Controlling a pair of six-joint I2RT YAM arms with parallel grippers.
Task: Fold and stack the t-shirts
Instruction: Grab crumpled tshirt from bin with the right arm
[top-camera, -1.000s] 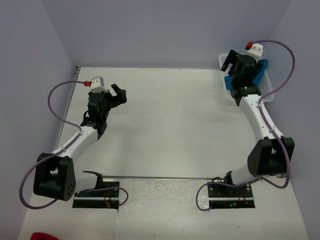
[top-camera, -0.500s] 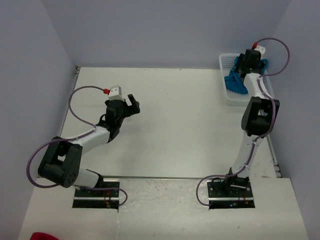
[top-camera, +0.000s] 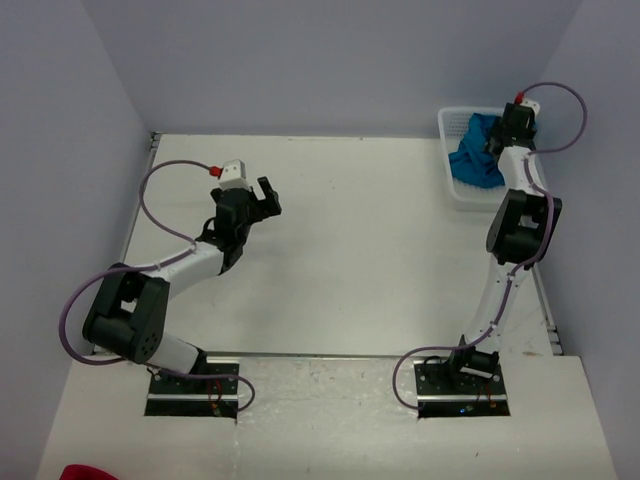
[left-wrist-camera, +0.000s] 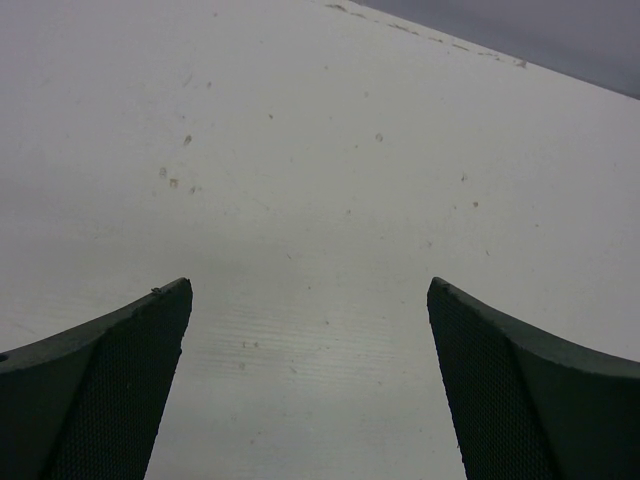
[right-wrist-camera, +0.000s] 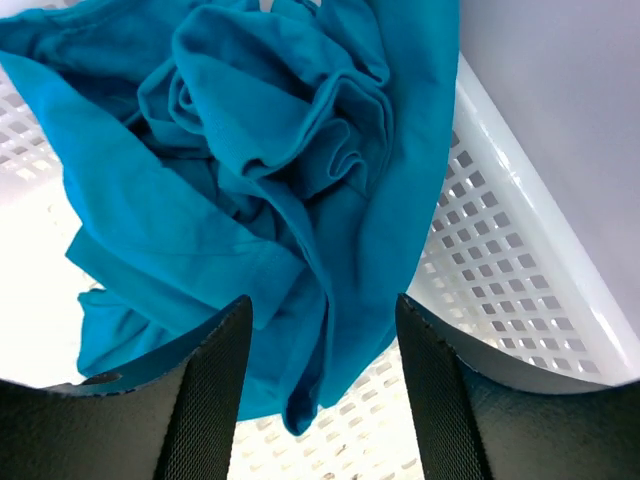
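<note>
A crumpled teal-blue t-shirt (top-camera: 474, 155) lies bunched in a white basket (top-camera: 452, 189) at the back right of the table. In the right wrist view the t-shirt (right-wrist-camera: 260, 170) fills the frame over the basket's perforated wall (right-wrist-camera: 510, 270). My right gripper (top-camera: 503, 137) hangs over the basket, and in its wrist view the gripper (right-wrist-camera: 322, 310) is open with a fold of cloth between the jaws. My left gripper (top-camera: 262, 197) is open and empty over bare table at the left; its wrist view (left-wrist-camera: 310, 300) shows only the tabletop.
The white table (top-camera: 350, 250) stretches between the arms. Purple walls close the back and sides. The basket stands near the right wall. A red object (top-camera: 85, 472) peeks in at the bottom left edge.
The right arm has stretched out further over the basket and dropped toward the t-shirt. The left arm has swung forward and right, then settled with little change.
</note>
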